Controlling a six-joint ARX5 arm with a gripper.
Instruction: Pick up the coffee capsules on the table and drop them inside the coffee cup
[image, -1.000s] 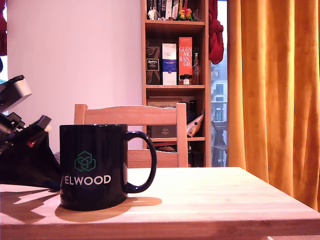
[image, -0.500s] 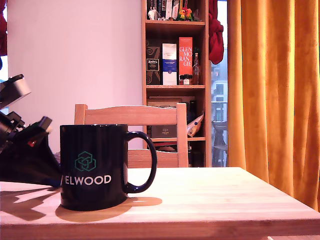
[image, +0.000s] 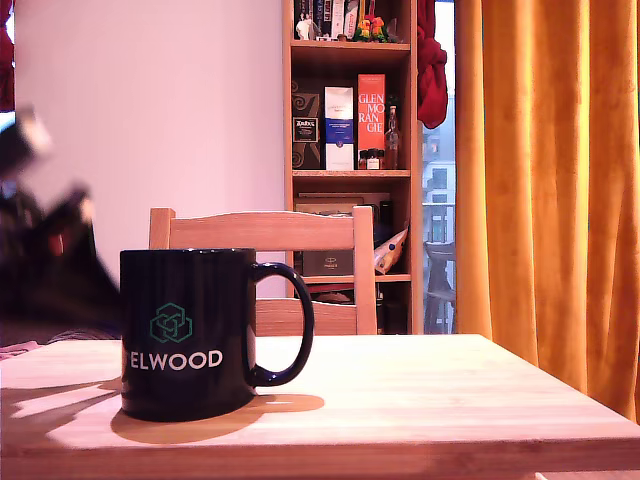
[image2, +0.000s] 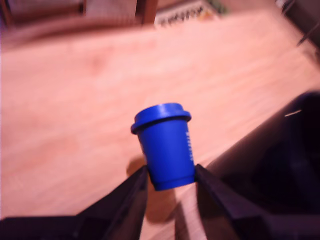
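Since half a second ago the arm (image: 45, 270) at the exterior view's left has lifted and is now smeared by motion; its dark bulk sits higher behind the cup (image: 190, 330), and more bare worktop (image: 450, 400) shows beneath it. The cup has not shifted. In the wrist view the hand (image2: 170, 182) is closed on one blue capsule (image2: 164, 145), a finger pressed to each side of its narrower end, the wider flanged end pointing away from the hand and the capsule tilted, held above the worktop. One capsule is visible and one cup. The cup stands upright near the front edge, handle towards the exterior view's right. Behind the worktop are one chair (image: 260, 235), a bookshelf (image: 348, 150) with boxes and bottles, and an orange curtain (image: 550, 180). The exterior view does not show the hand or capsule clearly. The wrist view is blurred, and the white marking on the capsule is unreadable.
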